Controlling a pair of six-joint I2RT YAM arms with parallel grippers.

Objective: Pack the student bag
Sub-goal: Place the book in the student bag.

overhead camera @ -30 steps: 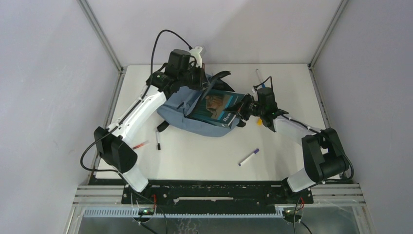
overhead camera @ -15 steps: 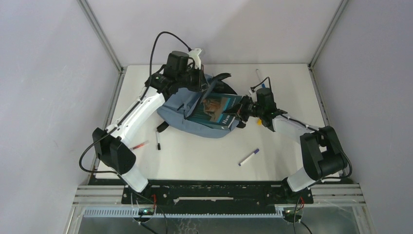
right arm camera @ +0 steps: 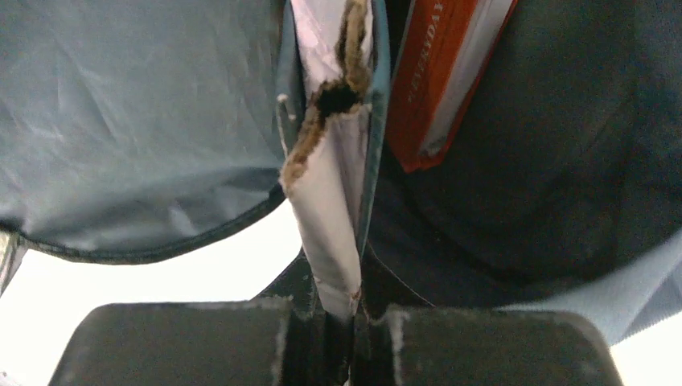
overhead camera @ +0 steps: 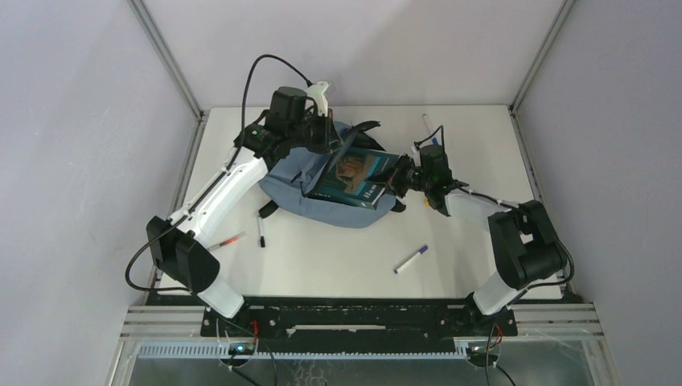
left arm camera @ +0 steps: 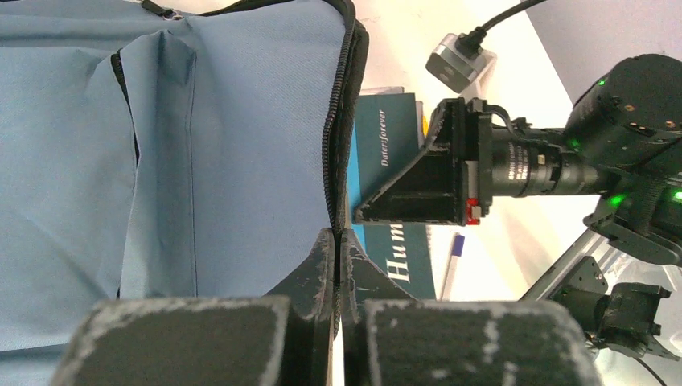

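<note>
Top external: the soft grey-blue fabric backpack [overhead camera: 289, 191] lies at the far middle of the white desk [overhead camera: 338, 257], with a teal-covered book [overhead camera: 354, 178] partly inside its opening. Left wrist: the left pincer [left arm camera: 336, 245], fully closed, pinches the backpack's black zipper edge [left arm camera: 334, 145]. Right wrist: the right pincer [right arm camera: 342, 301], closed, grips the teal book's page edge; a red-spined book [right arm camera: 438, 72] sits deeper inside.

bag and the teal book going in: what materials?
student bag: soft woven fabric, matte grey-blue; it creases and sags. Probably synthetic, can't confirm. teal book: paper block in a smooth card cover, seemingly; white page edges show in the right wrist view, one spot frayed brown.
</note>
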